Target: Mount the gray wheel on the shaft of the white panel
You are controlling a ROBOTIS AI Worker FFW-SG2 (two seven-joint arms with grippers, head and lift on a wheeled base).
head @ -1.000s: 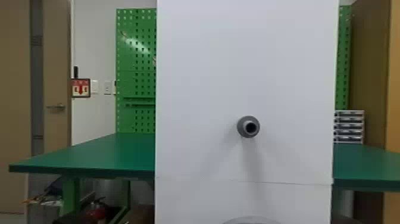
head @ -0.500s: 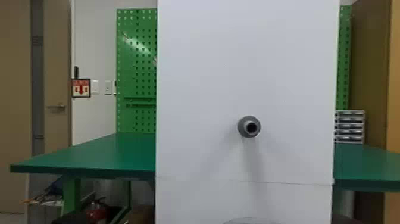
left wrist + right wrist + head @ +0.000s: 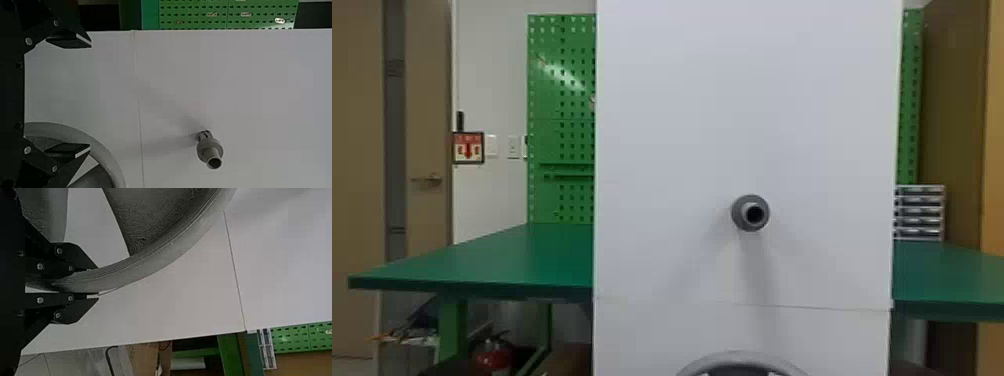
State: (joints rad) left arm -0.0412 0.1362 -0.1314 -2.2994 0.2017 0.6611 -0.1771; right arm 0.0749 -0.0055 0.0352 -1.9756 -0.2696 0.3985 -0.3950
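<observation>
- Okay, eyes on the white panel (image 3: 662,150), standing upright in front of me — and there's the shaft (image 3: 751,213), gray, poking out toward me with its hollow end facing my way, a wider collar around it.
- Now the gray wheel (image 3: 739,356): it's at six o'clock from the shaft, well below it and apart from it, just the top arc of the rim peeking up at the head view's bottom edge.
- My right tool (image 3: 97,282) has it! Fingers closed on the wheel's rim, one on each side, with the white panel behind.
- Over to my left tool (image 3: 90,96) — fingers spread wide, nothing between them. One finger overlaps the wheel's rim in that wrist view; whether they touch, I can't tell.
- Also can't tell from here whether the wheel is touching the panel.
- Around the panel: green table (image 3: 497,265) showing out past both sides, at about eight and four o'clock, green pegboard (image 3: 557,110) up at ten, a stack of small drawers (image 3: 919,212) between three and four.
- Farther out, a red sign (image 3: 468,148) on the wall toward nine, and a fire extinguisher (image 3: 494,356) on the eight o'clock side, below the table.
</observation>
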